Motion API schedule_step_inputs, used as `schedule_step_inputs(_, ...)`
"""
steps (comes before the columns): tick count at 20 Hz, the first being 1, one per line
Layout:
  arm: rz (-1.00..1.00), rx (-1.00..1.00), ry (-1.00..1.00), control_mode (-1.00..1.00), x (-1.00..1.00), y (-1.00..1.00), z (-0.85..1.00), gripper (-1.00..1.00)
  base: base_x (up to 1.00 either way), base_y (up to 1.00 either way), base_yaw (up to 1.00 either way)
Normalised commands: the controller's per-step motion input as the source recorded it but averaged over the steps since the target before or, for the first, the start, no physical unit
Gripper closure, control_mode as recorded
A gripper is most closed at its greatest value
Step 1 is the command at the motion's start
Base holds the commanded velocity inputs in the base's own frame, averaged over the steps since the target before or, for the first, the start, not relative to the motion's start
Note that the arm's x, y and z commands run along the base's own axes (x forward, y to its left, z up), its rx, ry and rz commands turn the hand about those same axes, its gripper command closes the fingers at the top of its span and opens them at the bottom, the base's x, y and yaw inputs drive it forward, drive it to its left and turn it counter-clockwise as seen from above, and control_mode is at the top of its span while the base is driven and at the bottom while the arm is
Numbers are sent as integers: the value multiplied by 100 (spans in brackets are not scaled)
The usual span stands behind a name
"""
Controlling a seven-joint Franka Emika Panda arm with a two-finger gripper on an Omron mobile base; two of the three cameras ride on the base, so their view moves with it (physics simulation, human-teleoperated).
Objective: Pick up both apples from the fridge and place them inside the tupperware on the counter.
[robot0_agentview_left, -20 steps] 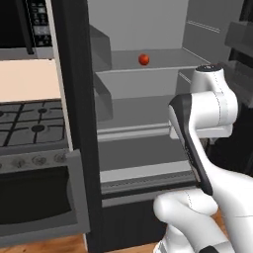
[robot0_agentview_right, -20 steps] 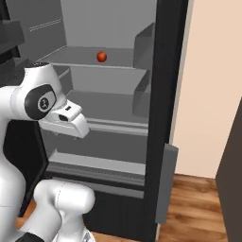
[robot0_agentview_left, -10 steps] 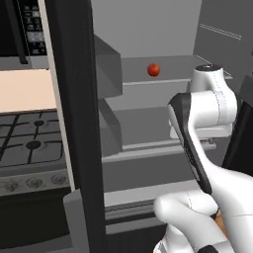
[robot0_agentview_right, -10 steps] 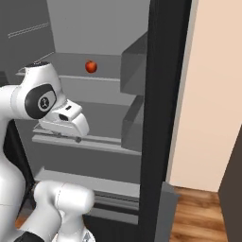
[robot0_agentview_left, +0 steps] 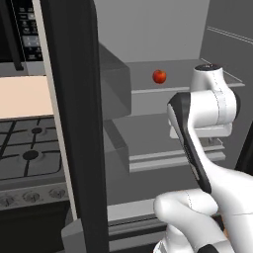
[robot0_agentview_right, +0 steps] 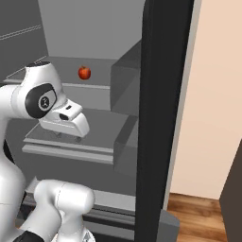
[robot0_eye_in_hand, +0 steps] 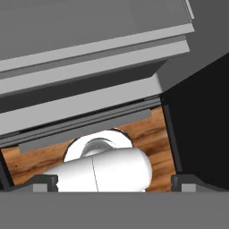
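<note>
Fridge: the fridge (robot0_agentview_left: 148, 39) stood open, its plain grey interior with shelves and bins facing the robot; its thick black door (robot0_agentview_left: 74, 123) ran down the left of the left base view and its other black edge (robot0_agentview_right: 160, 108) down the right base view.
Red apple: the red apple (robot0_agentview_left: 159, 76) sat alone on an upper grey shelf (robot0_agentview_left: 197, 79), near its front edge; the right base view showed it (robot0_agentview_right: 84, 73) above and beyond the arm's hand.
Arm: the white arm (robot0_agentview_left: 207, 104) was bent in front of the fridge, its hand level with the middle shelf (robot0_agentview_right: 99, 127) and below the apple, well apart from it.
Jaws: pointed downward; in the hand view the two dark fingertips (robot0_eye_in_hand: 44, 181) stood far to either side, so the jaws were wide apart and held nothing.
Hand view: the camera looked down past the grey shelf edges (robot0_eye_in_hand: 89, 58) to the wooden floor (robot0_eye_in_hand: 147, 129) in front of the fridge.
Stove: a black stove (robot0_agentview_left: 24, 153) with burners and knobs stood left of the fridge door, with a dark oven panel (robot0_agentview_left: 20, 29) above it.
Wall: a beige wall (robot0_agentview_right: 212, 104) met the wooden floor to the right of the fridge.
</note>
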Motion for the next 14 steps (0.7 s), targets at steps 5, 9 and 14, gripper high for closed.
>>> schedule_step_inputs(5,0,0,0,100,0,0,0,-100,44,-13,0)
schedule_step_inputs(9,0,0,0,100,0,0,0,-100,46,-11,0)
schedule_step_inputs(14,15,5,-6,-100,36,-8,18,-100,9,-2,1)
